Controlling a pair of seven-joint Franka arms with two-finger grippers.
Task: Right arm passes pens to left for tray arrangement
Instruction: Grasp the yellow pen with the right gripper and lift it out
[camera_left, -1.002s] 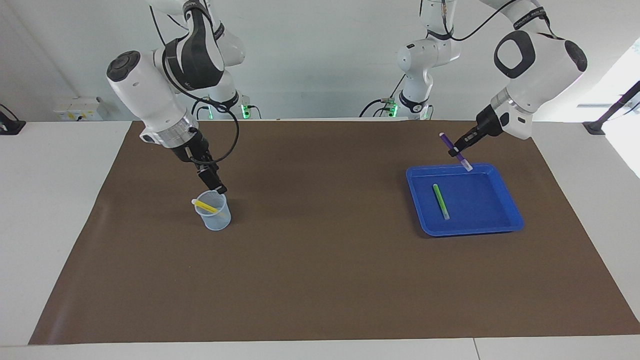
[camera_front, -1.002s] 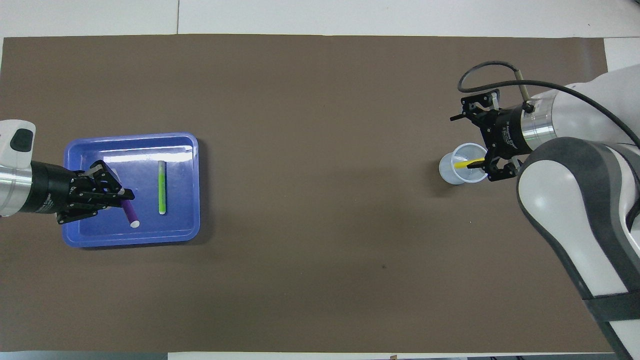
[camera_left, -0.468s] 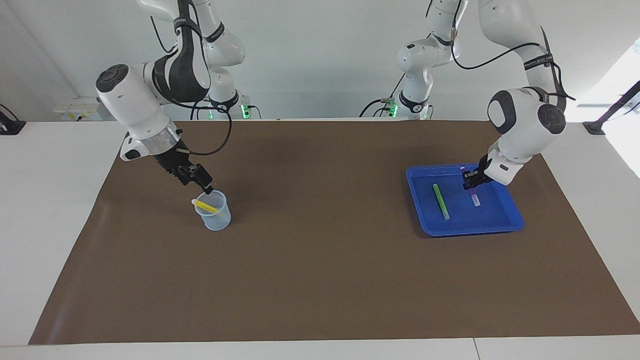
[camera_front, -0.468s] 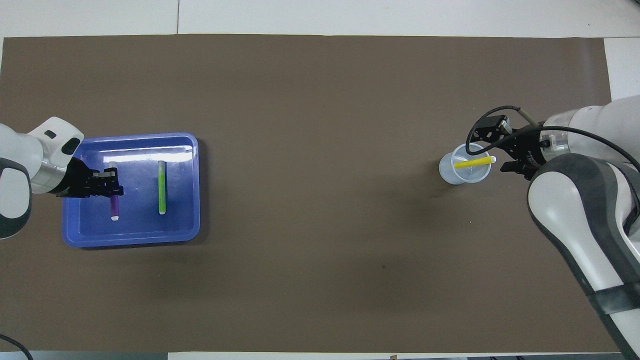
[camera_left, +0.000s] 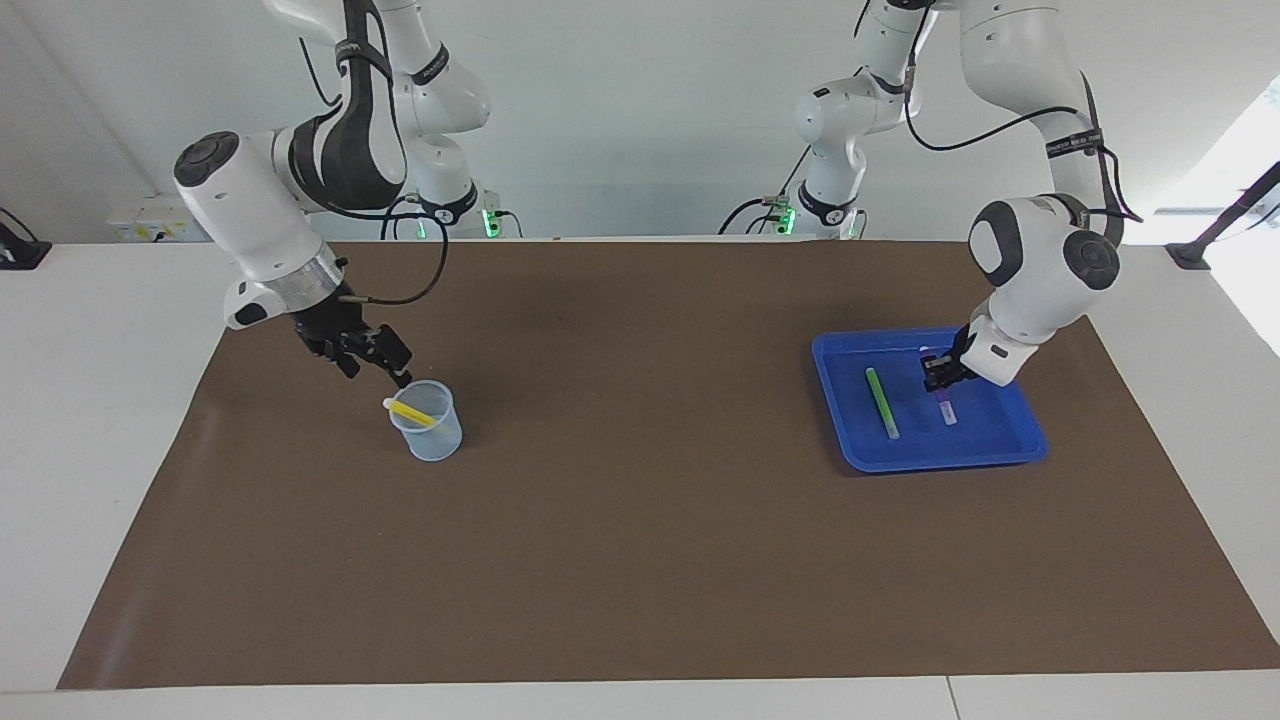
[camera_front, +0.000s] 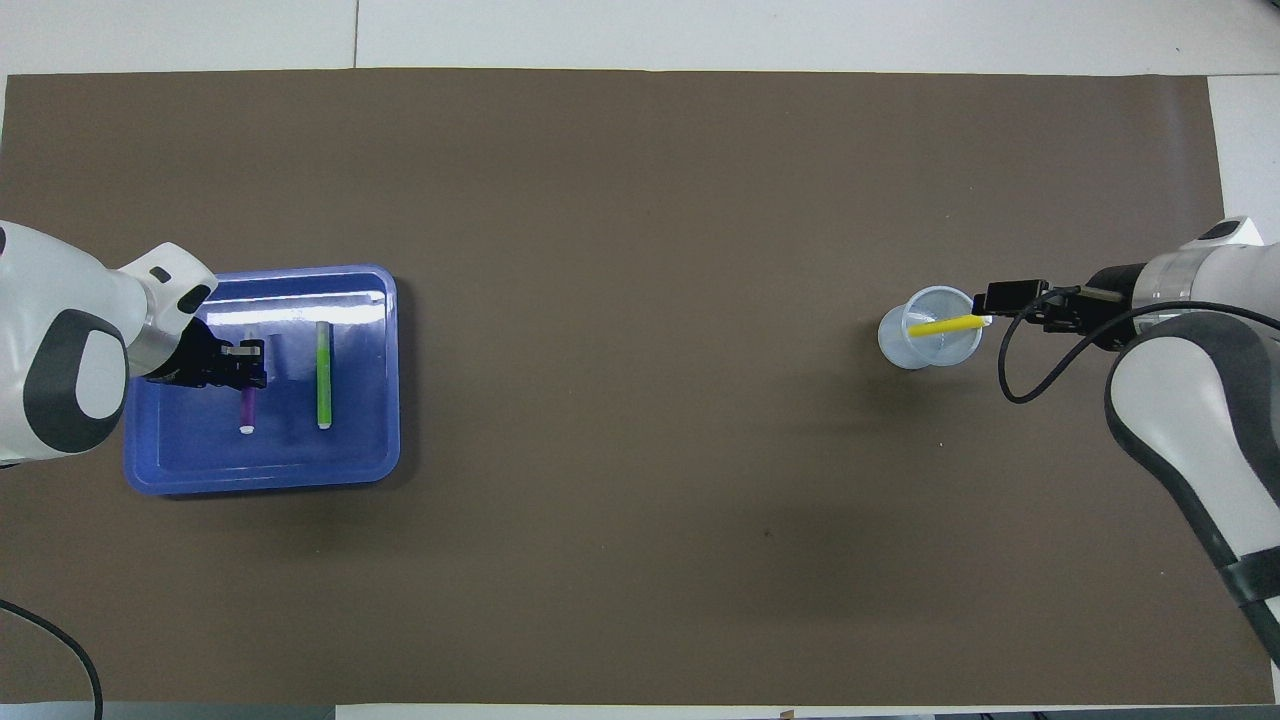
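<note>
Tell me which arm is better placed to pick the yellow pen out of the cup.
Right. The right gripper is at the rim of the cup holding the yellow pen. The left gripper is down in the tray, at the purple pen.

No readable text anywhere. Only candidate is small white lettering on the black band (camera_left: 1072, 139) round the left arm's forearm, well above its gripper, too small to make out. Nothing printed on the pens, tray, cup or mat that I can read
</note>
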